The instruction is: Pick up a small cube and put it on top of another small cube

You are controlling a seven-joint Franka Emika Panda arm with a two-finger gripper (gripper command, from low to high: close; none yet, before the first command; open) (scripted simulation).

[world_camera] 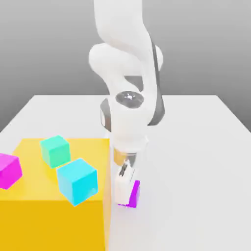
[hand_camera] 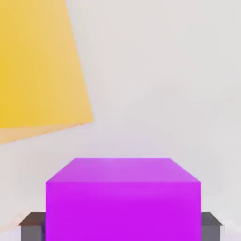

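Note:
The small cube (world_camera: 135, 194), deep purple and plain, sits on the white table (world_camera: 196, 147) just off the exterior view's right side of a yellow block. My gripper (world_camera: 128, 194) reaches straight down over it, its white fingers (world_camera: 121, 188) covering most of the cube. In the hand view the small cube (hand_camera: 123, 197) lies between the two dark pads (hand_camera: 33, 227), which meet its two opposite sides. The gripper is shut on it, and the cube still rests on the table.
A low yellow block (world_camera: 49, 215) fills the front of the exterior view's left. On it stand a teal-green cube (world_camera: 55, 150), a larger cyan cube (world_camera: 77, 180) and a bright magenta cube (world_camera: 9, 170) at the far left edge.

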